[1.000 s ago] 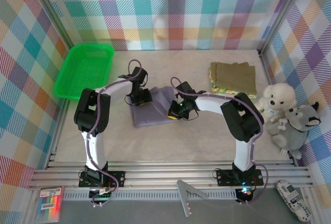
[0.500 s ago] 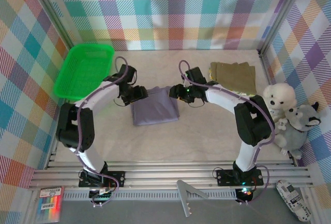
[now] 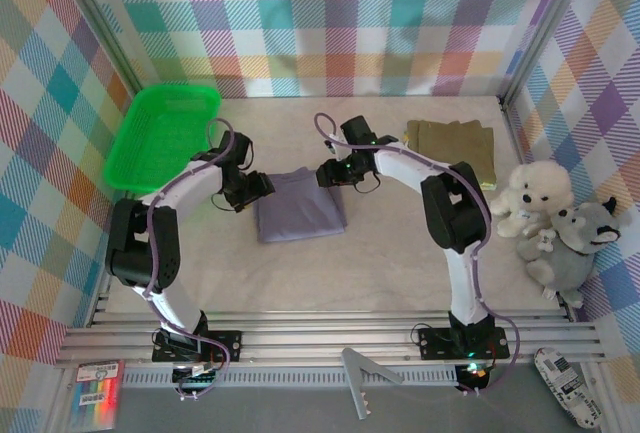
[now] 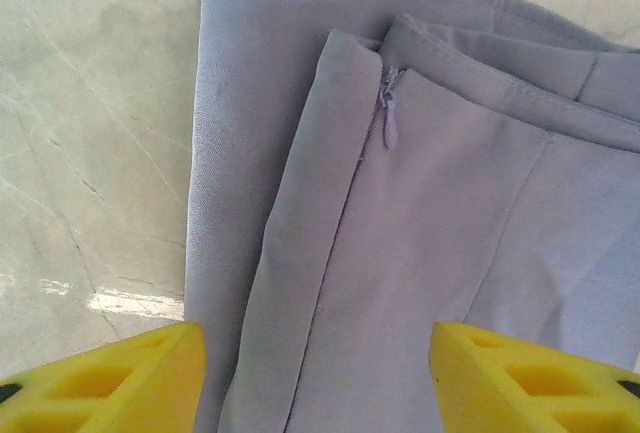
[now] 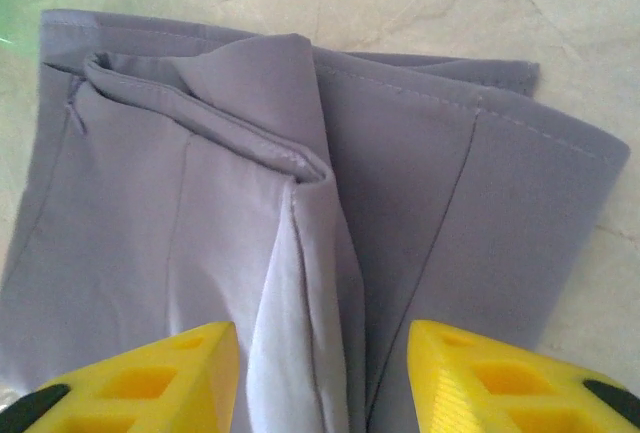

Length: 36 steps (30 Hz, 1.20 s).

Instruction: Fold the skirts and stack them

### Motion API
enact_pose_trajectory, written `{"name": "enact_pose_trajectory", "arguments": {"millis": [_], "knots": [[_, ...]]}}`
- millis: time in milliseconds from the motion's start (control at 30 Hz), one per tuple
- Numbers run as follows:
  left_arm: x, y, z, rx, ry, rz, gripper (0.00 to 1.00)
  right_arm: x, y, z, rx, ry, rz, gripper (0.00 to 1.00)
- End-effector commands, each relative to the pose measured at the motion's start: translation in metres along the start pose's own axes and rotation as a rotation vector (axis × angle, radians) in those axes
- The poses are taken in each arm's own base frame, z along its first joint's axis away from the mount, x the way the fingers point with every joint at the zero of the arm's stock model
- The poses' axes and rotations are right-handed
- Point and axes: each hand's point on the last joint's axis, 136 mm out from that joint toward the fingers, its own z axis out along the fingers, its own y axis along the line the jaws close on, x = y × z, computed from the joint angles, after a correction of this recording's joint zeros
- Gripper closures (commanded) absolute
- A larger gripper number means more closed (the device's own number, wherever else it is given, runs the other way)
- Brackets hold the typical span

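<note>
Flanking lavender skirt (image 3: 300, 205); left arm (image 3: 185, 181), right arm (image 3: 405, 163) bent inward; left fingers (image 4: 110, 378), right fingers (image 5: 140, 378) apart.

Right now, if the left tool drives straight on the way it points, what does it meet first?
The folded grey-lavender cloth skirt, probably by its zipper; depth is unclear.

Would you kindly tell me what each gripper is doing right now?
Left gripper: open, over the grey-lavender skirt, holding nothing.
Right gripper: open, holding nothing.
</note>
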Motion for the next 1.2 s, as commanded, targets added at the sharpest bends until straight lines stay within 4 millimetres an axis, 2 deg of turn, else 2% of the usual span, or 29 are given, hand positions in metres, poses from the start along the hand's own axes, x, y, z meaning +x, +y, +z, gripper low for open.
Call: {"name": "enact_pose_trajectory", "arguments": {"millis": [0,67,167,300,367,467,567,733,900,1000,1167], "knots": [[-0.009,-0.005,0.001,0.03,-0.005,-0.034,0.39,0.009,0.007,0.01,-0.017,0.064,-0.049,0.54],[-0.01,-0.006,0.004,0.038,0.0,-0.038,0.39,0.007,0.009,0.012,-0.016,0.064,-0.063,0.63],[-0.012,-0.006,0.013,0.032,0.013,-0.036,0.39,-0.001,0.02,0.005,-0.024,0.031,-0.112,0.87],[-0.017,-0.004,0.028,0.022,0.033,-0.02,0.46,-0.012,0.037,-0.01,-0.075,-0.017,-0.128,0.98],[-0.021,-0.001,0.035,0.019,0.041,-0.023,0.54,-0.015,0.047,-0.015,-0.116,-0.03,-0.137,1.0],[-0.026,-0.002,0.03,0.091,0.022,-0.038,0.66,-0.018,0.06,-0.02,-0.179,-0.041,-0.159,1.0],[-0.025,0.001,0.02,0.148,-0.012,-0.025,0.68,-0.024,0.066,-0.017,-0.221,-0.046,-0.193,1.0],[-0.01,0.016,0.032,0.187,0.031,-0.03,0.84,-0.029,0.076,0.0,-0.325,-0.009,-0.252,0.99],[-0.006,0.036,0.04,0.181,0.023,-0.067,0.95,-0.045,0.048,0.027,-0.229,0.003,-0.219,0.91],[-0.002,0.043,0.047,0.174,0.039,-0.079,0.99,-0.047,0.039,0.038,-0.2,0.028,-0.213,0.85],[0.004,0.053,0.053,0.149,0.053,-0.088,1.0,-0.044,0.01,0.05,-0.062,0.072,-0.196,0.59]]}}
